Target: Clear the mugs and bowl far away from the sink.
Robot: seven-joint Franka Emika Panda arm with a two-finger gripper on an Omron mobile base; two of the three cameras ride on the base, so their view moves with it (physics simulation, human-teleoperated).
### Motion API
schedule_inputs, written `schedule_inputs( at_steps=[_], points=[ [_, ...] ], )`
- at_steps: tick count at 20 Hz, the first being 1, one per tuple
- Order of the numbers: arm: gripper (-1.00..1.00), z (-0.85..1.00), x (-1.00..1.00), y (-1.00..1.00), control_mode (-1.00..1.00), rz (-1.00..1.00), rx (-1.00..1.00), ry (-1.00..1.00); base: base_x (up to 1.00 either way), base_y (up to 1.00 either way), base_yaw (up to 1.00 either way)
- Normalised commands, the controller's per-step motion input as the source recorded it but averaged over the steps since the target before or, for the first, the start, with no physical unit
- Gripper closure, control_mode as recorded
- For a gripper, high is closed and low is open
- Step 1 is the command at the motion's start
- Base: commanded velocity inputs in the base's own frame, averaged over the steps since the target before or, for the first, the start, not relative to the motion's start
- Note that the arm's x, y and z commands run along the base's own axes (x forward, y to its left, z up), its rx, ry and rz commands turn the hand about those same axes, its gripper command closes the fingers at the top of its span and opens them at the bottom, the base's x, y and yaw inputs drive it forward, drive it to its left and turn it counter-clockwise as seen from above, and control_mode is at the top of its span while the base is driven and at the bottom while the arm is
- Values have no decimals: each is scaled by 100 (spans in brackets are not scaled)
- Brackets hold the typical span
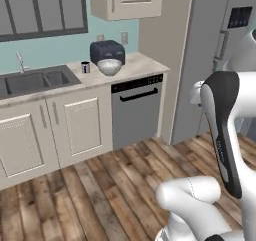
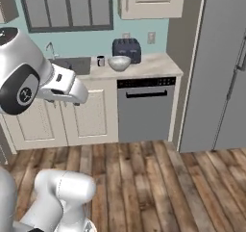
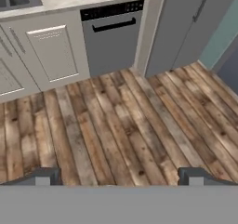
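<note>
While the wide round whitish-grey bowl [image 1: 109, 66] is sitting on the pale stone counter [image 1: 145, 64], just in front of the dark blue toaster [image 1: 107, 50], the small pale mug with dark rim and handle [image 1: 85, 67] is standing just to its left, apart from it and near the right end of the dark grey double-basin sink [image 1: 34, 80]. A thin silver faucet [image 1: 21, 62] is rising behind the basins. Below the counter, a grey dishwasher with a black handle [image 1: 136, 110] is sitting between cream cabinet doors [image 1: 80, 122] and a tall grey refrigerator [image 2: 218, 67]. Well back from all this, the two-finger gripper [image 3: 119, 175] is hanging over the plank wood floor [image 3: 116, 125], its dark fingertips [image 3: 45, 175] spread wide with nothing between them.
</note>
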Motion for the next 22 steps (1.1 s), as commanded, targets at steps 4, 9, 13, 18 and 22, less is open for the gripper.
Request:
schedule_inputs(
  at_steps=[4, 9, 13, 18, 22],
  points=[
    [-100, 0, 0, 0, 100, 0, 0, 0, 100, 84, -12],
    [-100, 0, 0, 0, 100, 0, 0, 0, 100, 1, -1],
    [-100, 0, 0, 0, 100, 0, 0, 0, 100, -3, 0],
    [-100, 0, 0, 0, 100, 0, 0, 0, 100, 5, -1],
    [-100, 0, 0, 0, 100, 0, 0, 0, 100, 30, -1]
  ],
)
